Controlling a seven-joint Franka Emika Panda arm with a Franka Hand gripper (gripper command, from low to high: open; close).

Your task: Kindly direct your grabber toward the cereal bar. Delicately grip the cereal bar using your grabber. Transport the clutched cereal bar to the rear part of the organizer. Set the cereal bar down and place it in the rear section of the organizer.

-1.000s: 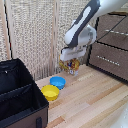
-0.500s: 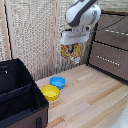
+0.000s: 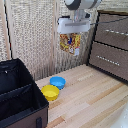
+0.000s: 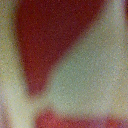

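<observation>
Currently, item one: my hand [image 3: 73, 34], high above the bench [image 3: 95, 102], clamped on the cereal bar [image 3: 70, 42]. The bar hangs flat-face-out beneath the white wrist, its busy orange and red print showing; my fingertips are hidden behind it, so the grip is judged from the bar hanging in mid-air with nothing else under it. The wrist view is only a red and pale blur, which suggests the pack sits right against that lens.

Item two: the organizer [image 3: 20, 97], black, soft-sided, at roughly eight o'clock from the bar in the exterior view, well apart and far lower. An inner divider splits it into sections; both look empty from here.

Item three: a blue bowl [image 3: 57, 82] and a yellow bowl [image 3: 50, 92], touching, on the bench between the organizer and the spot below my hand.

Item four: a brown drawer cabinet [image 3: 110, 45] at three o'clock.

Height likely serves to clear the bowls and the organizer wall. Carrying stage; placing not yet done.
</observation>
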